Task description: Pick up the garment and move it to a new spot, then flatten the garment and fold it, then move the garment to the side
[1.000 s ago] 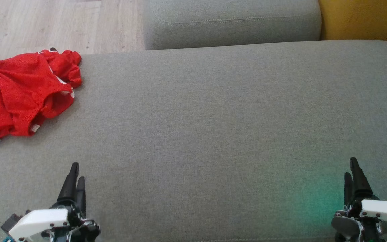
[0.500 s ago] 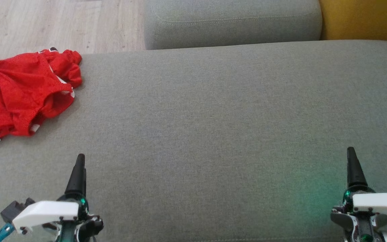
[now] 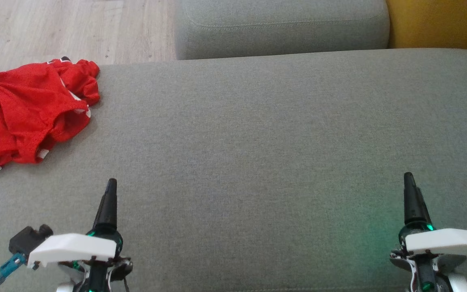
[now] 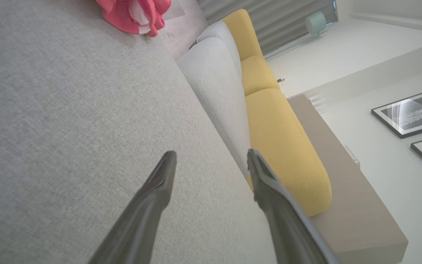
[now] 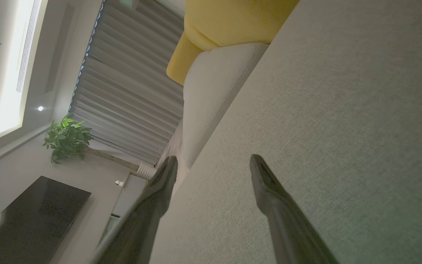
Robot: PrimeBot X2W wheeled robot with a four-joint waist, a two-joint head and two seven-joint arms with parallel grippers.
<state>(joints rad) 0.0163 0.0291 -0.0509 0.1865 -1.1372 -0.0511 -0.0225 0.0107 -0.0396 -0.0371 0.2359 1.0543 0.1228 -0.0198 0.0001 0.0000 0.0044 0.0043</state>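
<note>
The grey sofa seat [image 3: 258,134] takes up most of the head view, a broad bare stretch that looks like the natural place to spread and fold cloth. Along the top of the frame sits a grey back cushion [image 3: 282,28], with a yellow cushion [image 3: 440,24] in the upper right corner and pale wood floor [image 3: 55,28] in the upper left.

The red garment [image 3: 26,109] lies crumpled in a heap at the left edge of the frame, on the seat's far left corner, and neither arm is touching it.

The left pincer [image 3: 111,188] stands at the lower left and the right pincer [image 3: 409,180] at the lower right. Both point up the frame and are well apart from the garment. In each wrist view the two fingers are spread wide with nothing between them.

My guess is that they sit low and apart to leave the seat free. The left one is nearer, so it seems the likelier to reach for the heap first.
</note>
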